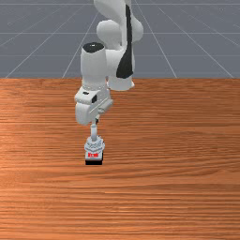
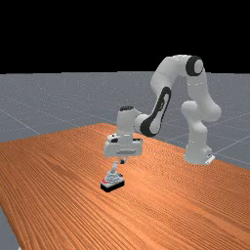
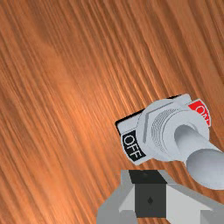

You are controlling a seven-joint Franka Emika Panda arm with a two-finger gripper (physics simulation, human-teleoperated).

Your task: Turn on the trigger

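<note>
Toggle switch (image 1: 94,144) sits just below my gripper (image 1: 96,121), jaws together, empty. I judge this the approach; next, lower them beside the lever (image 1: 93,132) and push toward the red ON label (image 1: 93,154).

Front view: wood table (image 1: 187,154), orange-brown, grain running left-right. Grey floor (image 1: 197,42) with pale grid lines past its far edge. White and grey arm (image 1: 94,68), black trim, base (image 1: 120,83) near the middle of the table's far edge. Arm comes nearer and ends a bit toward the front view's left. Gripper (image 1: 97,121) sits just beyond the top of the switch's grey lever (image 1: 93,132); contact can't be judged. Switch (image 1: 100,156) is on the table, left of centre: ringed grey collar (image 1: 94,145) around lever foot, red label (image 1: 93,155) on near side, lettering too small to read, black base (image 1: 93,162) nearest.
</note>
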